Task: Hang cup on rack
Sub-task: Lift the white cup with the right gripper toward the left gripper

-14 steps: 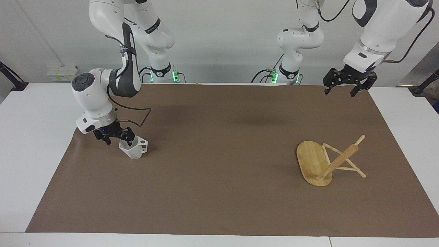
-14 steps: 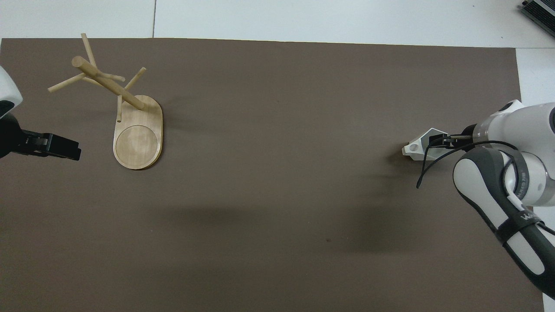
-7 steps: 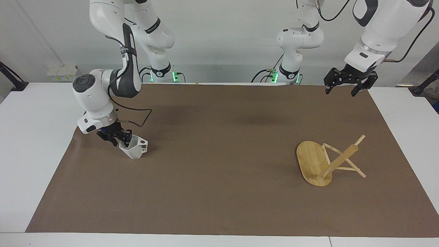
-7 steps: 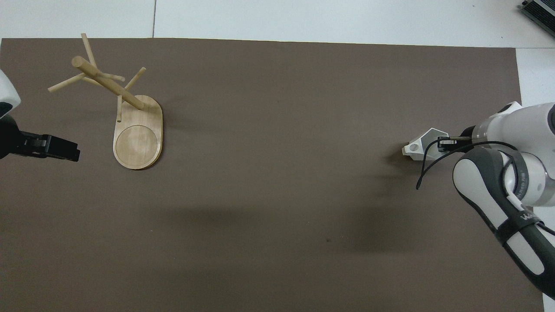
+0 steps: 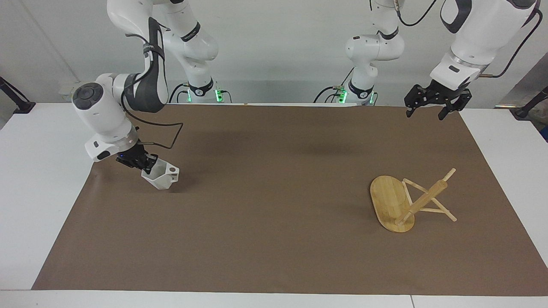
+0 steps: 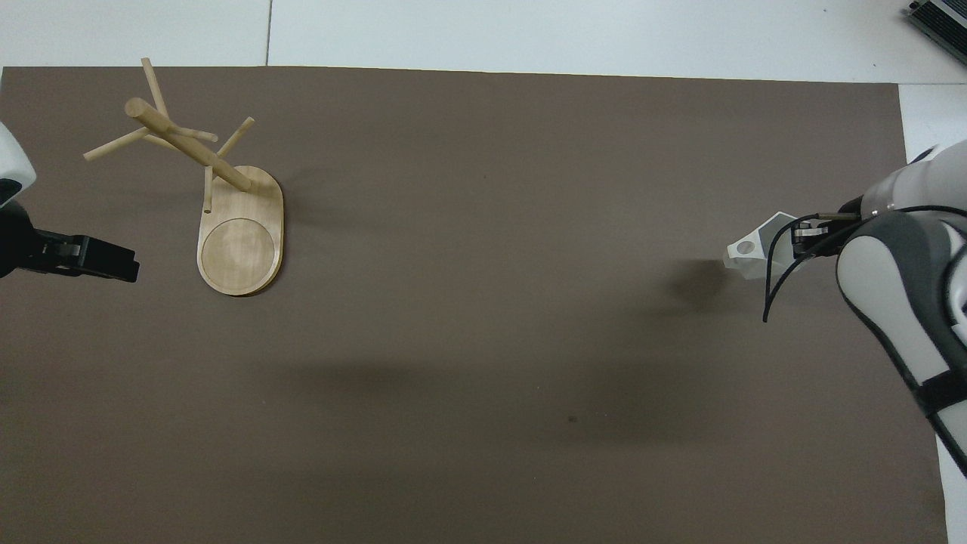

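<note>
Transport was the step in hand: the right end effector (image 5: pixel 143 164) pinched the cup (image 5: pixel 162 175) by its rim, just clear of the bench at the right arm's end, while the left end effector (image 5: pixel 432 106) waited spread wide near the rack (image 5: pixel 406 200), so next called for carrying its pierced handle onto a peg.

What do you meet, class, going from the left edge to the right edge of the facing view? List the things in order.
Right gripper → cup it holds → rack standing on the brown mat → left gripper, open and waiting in the air.
</note>
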